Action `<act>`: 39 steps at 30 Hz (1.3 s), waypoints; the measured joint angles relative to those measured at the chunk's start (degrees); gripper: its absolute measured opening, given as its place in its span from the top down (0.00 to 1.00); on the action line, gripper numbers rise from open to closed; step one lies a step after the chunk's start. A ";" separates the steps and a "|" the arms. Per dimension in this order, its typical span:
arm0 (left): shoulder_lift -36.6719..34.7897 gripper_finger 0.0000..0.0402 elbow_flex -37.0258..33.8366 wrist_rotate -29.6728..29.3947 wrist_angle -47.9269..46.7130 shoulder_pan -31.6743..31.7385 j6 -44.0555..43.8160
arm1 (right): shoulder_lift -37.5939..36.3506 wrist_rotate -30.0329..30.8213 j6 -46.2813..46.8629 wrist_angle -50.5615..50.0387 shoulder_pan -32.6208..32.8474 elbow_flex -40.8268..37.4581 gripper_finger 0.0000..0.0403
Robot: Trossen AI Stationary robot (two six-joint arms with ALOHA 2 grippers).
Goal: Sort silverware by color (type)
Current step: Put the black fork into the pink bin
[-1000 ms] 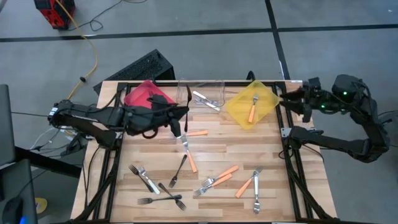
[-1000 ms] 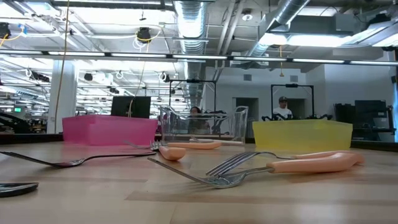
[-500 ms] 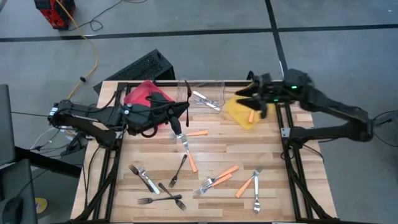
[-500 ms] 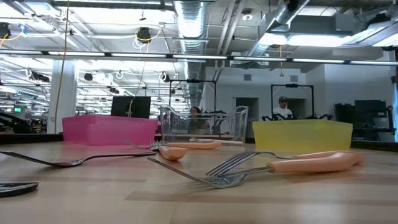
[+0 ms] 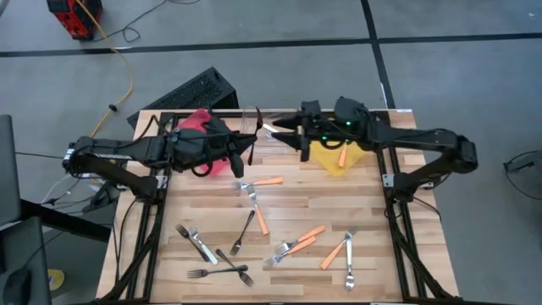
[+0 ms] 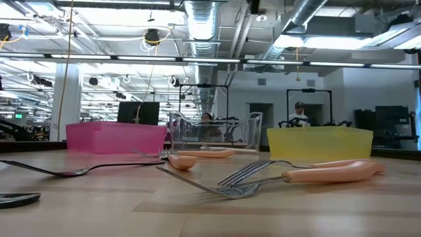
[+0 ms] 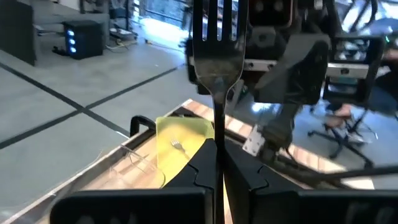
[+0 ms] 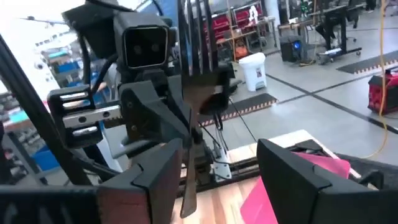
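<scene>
Up top, left tool and right tool meet over the bins, forks scattered below on the table. Left wrist: tool clamped tight on a dark fork. Right wrist: tool spread wide, that fork standing between its fingers.

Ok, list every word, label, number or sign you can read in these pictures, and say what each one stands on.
None can be read.
The red bin, clear bin and yellow bin carry no visible lettering.
The forks on the table show no legible marks.
Any signs in the room behind the table are too small and blurred to read.
</scene>
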 joint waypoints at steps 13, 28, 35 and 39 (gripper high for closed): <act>-1.60 1.00 0.00 11.57 -1.24 6.22 7.50 | 6.40 -0.87 -4.81 1.52 0.27 6.86 0.40; -0.63 1.00 -0.02 10.97 -1.14 8.15 10.66 | 7.19 5.22 -5.96 4.97 0.32 6.94 0.23; 0.57 1.00 -0.70 10.52 0.18 8.15 10.83 | 7.19 6.47 -5.03 4.67 -0.58 6.94 0.23; 1.21 1.00 -0.68 10.54 0.71 8.15 10.85 | 7.15 6.94 -5.03 4.74 -0.65 6.94 0.25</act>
